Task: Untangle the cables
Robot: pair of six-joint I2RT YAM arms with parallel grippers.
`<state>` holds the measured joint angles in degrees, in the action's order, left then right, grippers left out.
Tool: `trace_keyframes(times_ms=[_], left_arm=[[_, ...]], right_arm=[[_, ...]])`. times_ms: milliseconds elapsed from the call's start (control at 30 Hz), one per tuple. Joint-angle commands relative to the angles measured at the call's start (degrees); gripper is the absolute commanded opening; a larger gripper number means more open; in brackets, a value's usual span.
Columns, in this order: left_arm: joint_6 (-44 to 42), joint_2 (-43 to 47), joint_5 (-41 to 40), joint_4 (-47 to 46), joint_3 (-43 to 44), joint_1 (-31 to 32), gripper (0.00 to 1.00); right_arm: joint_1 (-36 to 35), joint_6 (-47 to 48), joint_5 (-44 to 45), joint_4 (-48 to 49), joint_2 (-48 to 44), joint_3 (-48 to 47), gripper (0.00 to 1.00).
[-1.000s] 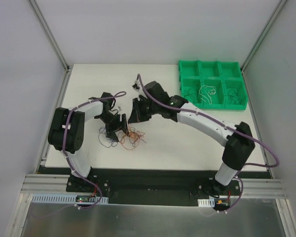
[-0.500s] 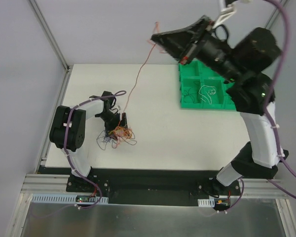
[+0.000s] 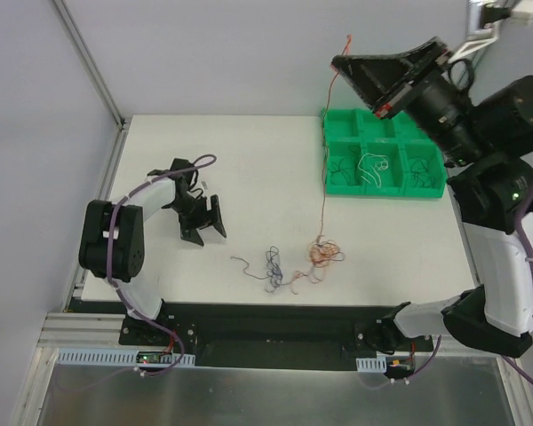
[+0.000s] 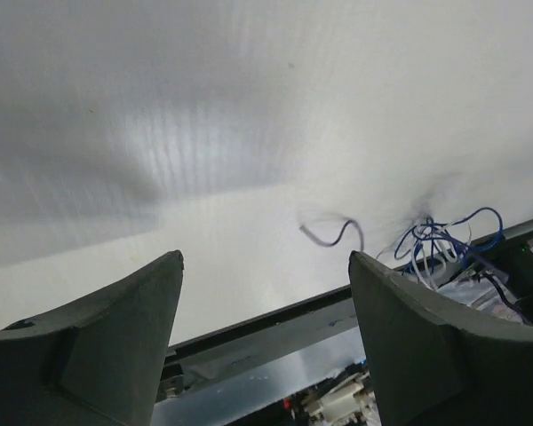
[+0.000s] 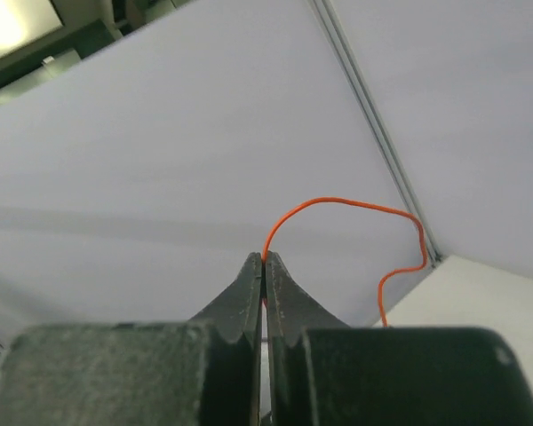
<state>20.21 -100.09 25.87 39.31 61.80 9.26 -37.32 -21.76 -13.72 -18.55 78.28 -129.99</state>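
My right gripper [image 3: 339,65] is raised high over the table and shut on a thin orange wire [image 3: 323,169]. The wire hangs down to a small orange knot [image 3: 322,253] resting on the table's front. In the right wrist view the jaws [image 5: 264,257] pinch the orange wire [image 5: 355,203], which loops out above them. Blue-purple and white strands [image 3: 272,266] lie just left of the knot, joined to it. My left gripper [image 3: 209,228] is open and empty, well left of the strands. Its wrist view shows the blue and white strands [image 4: 437,247] ahead to the right of the gripper [image 4: 266,257].
A green compartment tray [image 3: 339,146] stands at the back right, with thin wires in some compartments. The hanging orange wire runs down close to the tray's left edge. The table's front edge [image 4: 275,321] lies just ahead of the left gripper.
My right arm rose and swung right with the orange wire, dragging the tangle from beside the left gripper to the front middle. The left gripper no longer touches the wires.
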Motion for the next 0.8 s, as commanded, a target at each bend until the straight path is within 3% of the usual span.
trace_keyframes(times_ms=[0,133,267,500,767], left_arm=[[-0.6,12.1,1.8,-1.2,4.2,-0.4,0.75],[-0.9,19.5,8.0,-6.6,5.4,1.1,0.72],[-0.7,20.1,13.2,-11.6,5.5,7.1,0.71],[3.4,19.0,23.5,-18.8,8.5,10.6,0.80],[-0.3,18.9,25.1,-19.9,11.1,11.6,0.84]], right_arm=[[-0.5,-1.4,0.4,3.0,-0.6,10.9,0.00],[-1.1,0.3,2.8,1.6,-1.9,16.5,0.00],[-2.6,0.7,4.0,0.4,-1.2,17.8,0.00],[-5.9,-2.0,4.5,1.0,0.3,20.7,0.00],[-6.4,-7.5,5.2,1.0,0.1,26.3,0.00]])
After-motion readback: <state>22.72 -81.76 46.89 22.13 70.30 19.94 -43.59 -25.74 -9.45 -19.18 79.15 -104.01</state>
